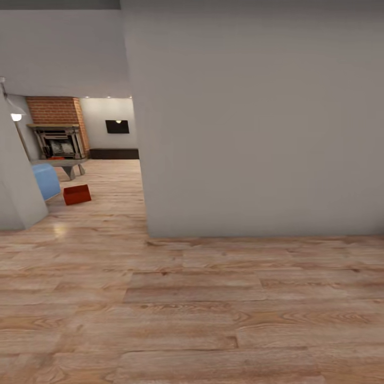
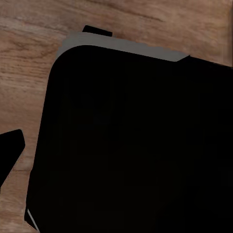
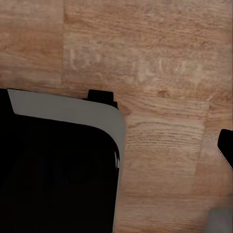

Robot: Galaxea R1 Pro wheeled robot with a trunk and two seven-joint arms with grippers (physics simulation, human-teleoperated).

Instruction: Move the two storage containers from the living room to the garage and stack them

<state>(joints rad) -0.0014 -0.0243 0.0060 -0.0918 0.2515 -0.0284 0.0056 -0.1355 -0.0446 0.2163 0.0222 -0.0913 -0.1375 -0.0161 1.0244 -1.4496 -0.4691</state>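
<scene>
**A:** Right, status from my end: I'm in a wood-plank floor (image 1: 213, 309) hallway, facing a plain grey wall (image 1: 256, 117) close ahead on the right. Opening to the living room (image 1: 101, 160) is far left.

**B:** Containers?

**A:** One storage container (image 1: 77, 194) visible, red-orange, on the planks far left, just right of the blue sofa (image 1: 46, 180) and well apart from me. It sits upright. Can't pick out the second one from here; there's a small orange smudge near the low grey worktop (image 1: 66, 164), too small to call.

**B:** What else in there?

**A:** Brick fireplace (image 1: 57, 133) at the far end, wall TV (image 1: 117, 126) to its right, a lamp (image 1: 16, 114) at the left edge.

**B:** Fingers?

**A:** Can't tell on either arm. Left wrist view is mostly a black robot body panel (image 2: 136, 145) with a grey rim, planks beyond it. A dark tip (image 2: 10, 150) pokes in at the edge, not enough to judge spread. Right wrist view: same black panel (image 3: 53, 174) with grey edge over planks, and a dark sliver (image 3: 226, 145) at the frame edge. I can't see anything held in either.
</scene>
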